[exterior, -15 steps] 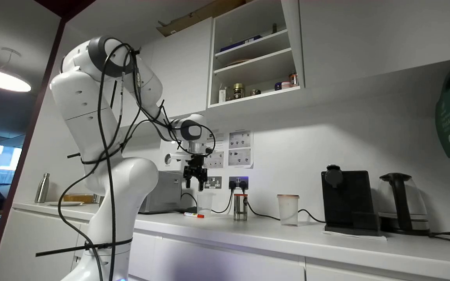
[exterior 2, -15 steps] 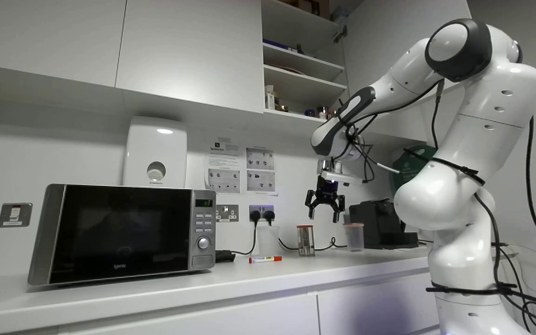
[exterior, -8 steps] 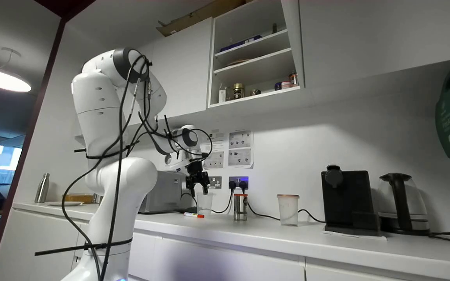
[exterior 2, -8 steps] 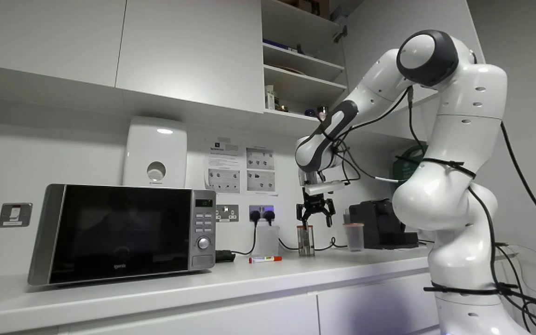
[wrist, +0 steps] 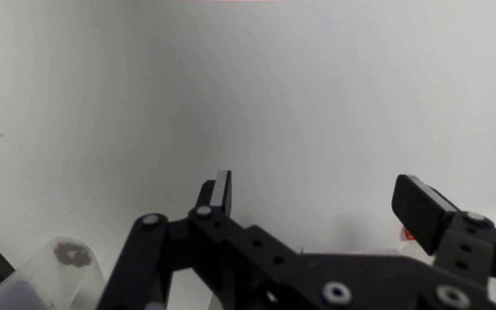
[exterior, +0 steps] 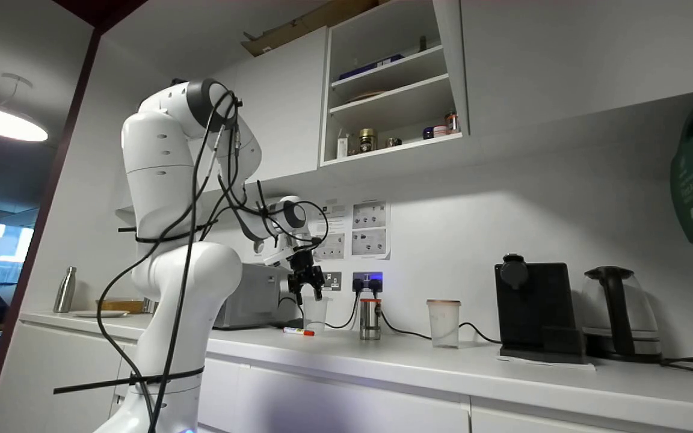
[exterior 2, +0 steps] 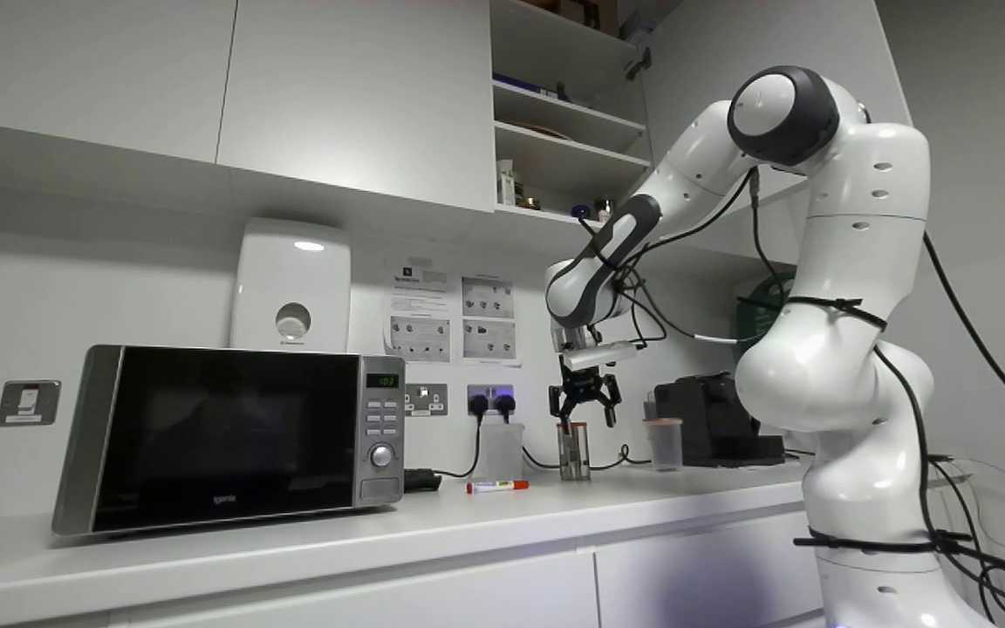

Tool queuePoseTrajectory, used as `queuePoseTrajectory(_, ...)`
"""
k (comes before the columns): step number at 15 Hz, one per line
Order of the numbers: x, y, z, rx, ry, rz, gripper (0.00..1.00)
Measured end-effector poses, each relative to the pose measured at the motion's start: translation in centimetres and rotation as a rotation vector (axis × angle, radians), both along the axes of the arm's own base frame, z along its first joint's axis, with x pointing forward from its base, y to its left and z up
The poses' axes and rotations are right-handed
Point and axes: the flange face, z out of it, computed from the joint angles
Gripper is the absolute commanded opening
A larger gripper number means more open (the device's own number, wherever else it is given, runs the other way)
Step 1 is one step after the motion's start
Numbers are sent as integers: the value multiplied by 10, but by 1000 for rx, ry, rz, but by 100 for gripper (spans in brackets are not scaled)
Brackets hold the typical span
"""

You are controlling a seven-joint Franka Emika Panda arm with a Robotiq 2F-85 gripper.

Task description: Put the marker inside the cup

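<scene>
Exterior view: one marker (exterior 2: 497, 486), white barrel, red cap, flat on the tabletop (exterior 2: 441, 510), just in front of the plain frosted cup (exterior 2: 501, 447). Right of that cup: one canister (exterior 2: 574, 458), then one orange-rimmed cup (exterior 2: 664, 447); two cups total. One end effector (exterior 2: 589, 427), released, jaws wide apart, hangs higher up.

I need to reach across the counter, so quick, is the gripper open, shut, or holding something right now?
Gripper: open, holding nothing; the marker lies on the counter.

place: kitchen | shown by: microwave (exterior 2: 232, 440), kettle (exterior: 622, 313), counter (exterior 2: 433, 526), wall cupboards (exterior 2: 358, 96)
</scene>
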Motion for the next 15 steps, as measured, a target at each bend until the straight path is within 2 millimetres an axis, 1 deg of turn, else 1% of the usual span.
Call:
queuePoseTrajectory(2, -2, 3, -3, 5, 7, 6, 100)
queuePoseTrajectory(4, -4, 12, -7, 8, 10, 9, 100)
queuePoseTrajectory(7, -1, 46, -17, 26, -17, 40, 100)
queuePoseTrajectory(9, 4, 71, -22, 47, -42, 69, 100)
queuePoseTrajectory(11, 13, 86, -27, 58, -58, 57, 100)
queuePoseTrajectory(13, 24, 92, -32, 49, -79, -27, 100)
queuePoseTrajectory(15, 36, 91, -37, 43, -103, -126, 100)
